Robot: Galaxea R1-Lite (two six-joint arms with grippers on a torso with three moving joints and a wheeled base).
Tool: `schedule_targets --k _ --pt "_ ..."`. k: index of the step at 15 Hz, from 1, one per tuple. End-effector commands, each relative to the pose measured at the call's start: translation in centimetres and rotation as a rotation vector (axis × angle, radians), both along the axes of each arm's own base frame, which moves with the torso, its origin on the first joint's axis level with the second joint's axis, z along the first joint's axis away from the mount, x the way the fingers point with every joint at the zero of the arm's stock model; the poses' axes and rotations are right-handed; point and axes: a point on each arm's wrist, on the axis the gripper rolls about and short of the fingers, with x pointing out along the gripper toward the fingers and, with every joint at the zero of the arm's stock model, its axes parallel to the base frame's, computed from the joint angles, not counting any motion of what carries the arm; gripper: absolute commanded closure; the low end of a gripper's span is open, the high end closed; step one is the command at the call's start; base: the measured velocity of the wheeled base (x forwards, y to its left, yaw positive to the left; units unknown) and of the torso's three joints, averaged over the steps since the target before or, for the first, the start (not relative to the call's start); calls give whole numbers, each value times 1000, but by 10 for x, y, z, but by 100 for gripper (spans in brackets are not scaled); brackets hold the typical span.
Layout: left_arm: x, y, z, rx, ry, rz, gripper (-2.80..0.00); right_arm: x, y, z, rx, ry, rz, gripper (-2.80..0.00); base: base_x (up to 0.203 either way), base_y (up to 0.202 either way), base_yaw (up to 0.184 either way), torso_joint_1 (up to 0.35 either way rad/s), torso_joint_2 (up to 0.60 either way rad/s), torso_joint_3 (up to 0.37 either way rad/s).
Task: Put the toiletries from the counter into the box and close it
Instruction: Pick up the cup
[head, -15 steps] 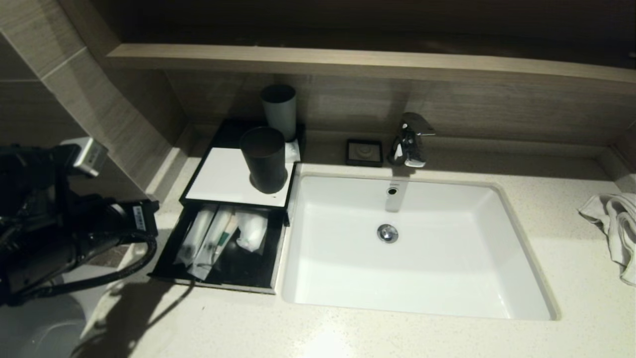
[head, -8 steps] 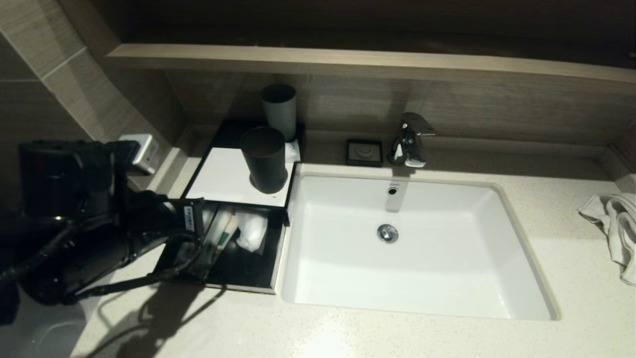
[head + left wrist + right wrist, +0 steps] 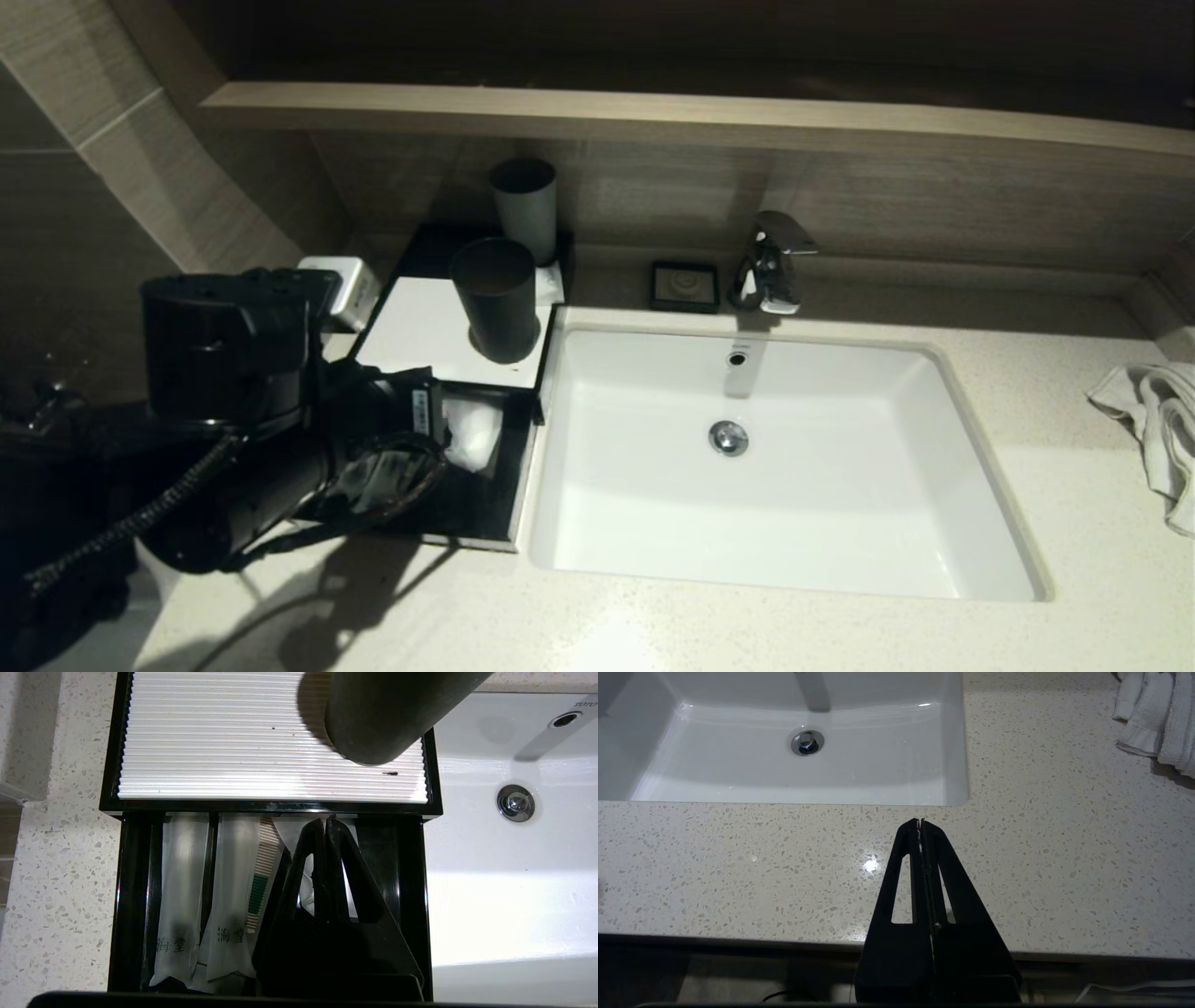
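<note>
The left gripper [image 3: 325, 823] has swung right over the open drawer [image 3: 485, 523], fingers together and empty. All three packets [image 3: 182, 896] lie inside the box [image 3: 411, 327]. Closing step: push the drawer's near front inward. Right gripper [image 3: 920, 823], pressed together, idles over the near counter [image 3: 738, 868].

Dim warm light falls from above, leaving the wall [image 3: 653, 37] over the shelf [image 3: 653, 117] nearly black, while the sink basin [image 3: 794, 523] glares white and the left arm [image 3: 233, 420] casts a soft shadow on the counter [image 3: 653, 635].
</note>
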Motion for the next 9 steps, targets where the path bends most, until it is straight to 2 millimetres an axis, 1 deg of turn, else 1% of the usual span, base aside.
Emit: schedule_targets --k 1,3,5,6,9 --pt "-4 -8 -2 5 1 -14 0 0 0 0 0 0 0 0 0 0 0 0 0 0" --pt "-9 -16 -6 12 11 -41 0 0 0 0 0 0 0 0 0 0 0 0 0 0" --pt "-10 -18 -5 10 8 -45 0 0 0 0 0 0 0 0 0 0 0 0 0 0" --pt "-9 -19 -5 11 8 -43 -276 0 0 0 0 0 0 0 0 0 0 0 0 0" --pt "-8 -20 -5 5 0 -32 -280 0 0 0 0 0 0 0 0 0 0 0 0 0"
